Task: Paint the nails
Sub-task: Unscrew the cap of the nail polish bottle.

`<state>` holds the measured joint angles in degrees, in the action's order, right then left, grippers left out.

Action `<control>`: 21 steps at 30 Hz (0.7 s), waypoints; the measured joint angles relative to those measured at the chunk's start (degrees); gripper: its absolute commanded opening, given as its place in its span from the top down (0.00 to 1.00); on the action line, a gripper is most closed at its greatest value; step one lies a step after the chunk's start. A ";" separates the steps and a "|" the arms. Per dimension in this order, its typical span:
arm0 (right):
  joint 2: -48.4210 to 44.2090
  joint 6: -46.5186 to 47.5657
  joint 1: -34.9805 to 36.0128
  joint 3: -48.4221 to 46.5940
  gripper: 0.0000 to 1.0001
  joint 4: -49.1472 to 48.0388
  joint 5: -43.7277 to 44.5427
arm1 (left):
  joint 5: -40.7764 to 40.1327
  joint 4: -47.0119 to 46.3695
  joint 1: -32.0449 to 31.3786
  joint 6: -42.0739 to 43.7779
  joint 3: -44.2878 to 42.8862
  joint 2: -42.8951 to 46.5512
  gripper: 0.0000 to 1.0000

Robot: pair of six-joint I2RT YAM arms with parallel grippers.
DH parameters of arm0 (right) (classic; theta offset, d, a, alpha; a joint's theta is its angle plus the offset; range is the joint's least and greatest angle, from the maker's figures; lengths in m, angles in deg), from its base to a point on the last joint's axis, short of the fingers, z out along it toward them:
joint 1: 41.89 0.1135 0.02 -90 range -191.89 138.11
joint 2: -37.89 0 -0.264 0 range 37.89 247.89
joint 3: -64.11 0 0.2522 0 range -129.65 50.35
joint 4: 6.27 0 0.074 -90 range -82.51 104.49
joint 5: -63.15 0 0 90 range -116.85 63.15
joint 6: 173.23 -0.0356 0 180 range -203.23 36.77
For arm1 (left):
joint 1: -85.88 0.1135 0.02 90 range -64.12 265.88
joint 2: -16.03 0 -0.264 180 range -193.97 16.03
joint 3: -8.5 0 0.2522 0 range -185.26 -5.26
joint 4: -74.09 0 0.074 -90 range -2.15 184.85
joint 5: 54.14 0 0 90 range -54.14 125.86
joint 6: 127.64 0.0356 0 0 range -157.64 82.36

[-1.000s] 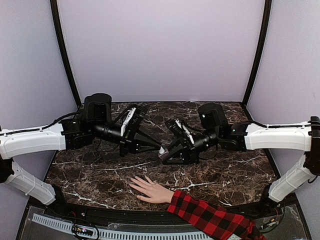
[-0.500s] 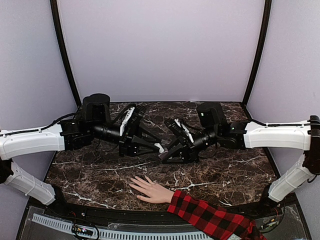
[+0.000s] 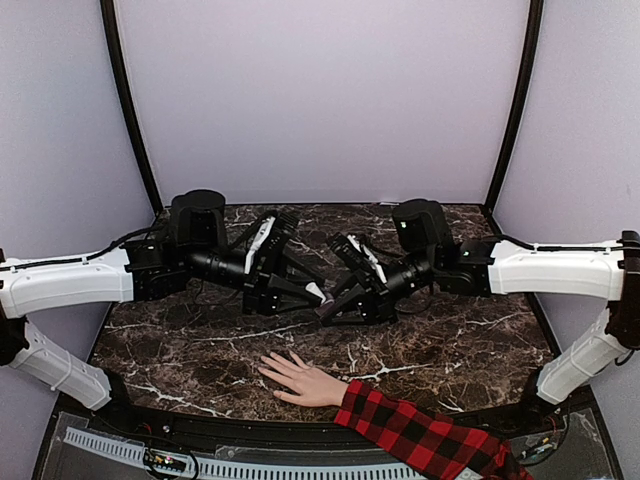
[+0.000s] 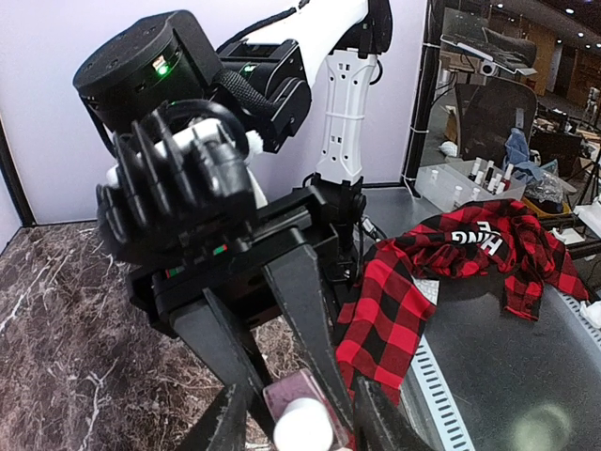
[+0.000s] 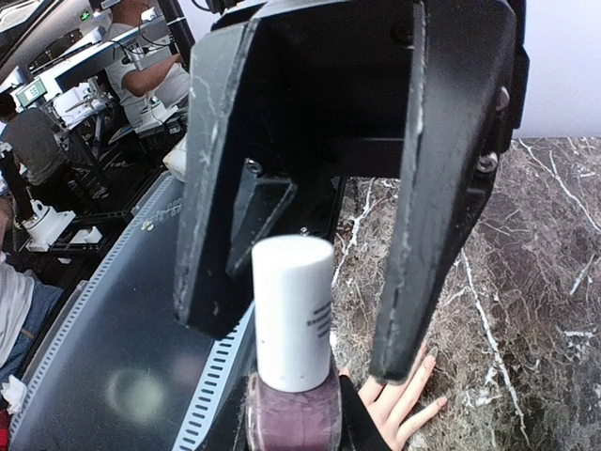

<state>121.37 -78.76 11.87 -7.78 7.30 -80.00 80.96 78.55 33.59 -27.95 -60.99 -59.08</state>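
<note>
Left tool [image 3: 313, 293] opening off white cap [image 5: 293, 310], fingers now standing apart either side, no longer pinching; cap still sitting on polish bottle [image 5: 293, 413]. Right tool [image 3: 333, 310] staying clenched on bottle. Nails [image 3: 268, 372] waiting on hand [image 3: 305, 383] lying flat on table [image 3: 180, 350] nearby; painting not yet starting, cap probably needing regrasp

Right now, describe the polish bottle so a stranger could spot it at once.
Find the dark marble table; at its middle the left gripper meets the right gripper, which holds the polish bottle. It is the only small mauve glass thing, topped by a tall white cap.
</note>
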 measured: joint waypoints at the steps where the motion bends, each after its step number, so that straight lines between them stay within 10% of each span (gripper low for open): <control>1: 0.00 0.13 0.09 -0.20 1.00 0.00 0.00 | -0.15 0.00 0.00 0.00 0.02 -0.07 0.63; 21: 0.07 1.33 0.26 -0.37 1.00 0.46 0.76 | 0.42 -0.57 0.00 -1.07 1.38 -0.09 1.00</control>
<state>121.44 -77.42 12.13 -8.15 7.76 -79.23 81.38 77.98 33.59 -29.02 -59.61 -59.17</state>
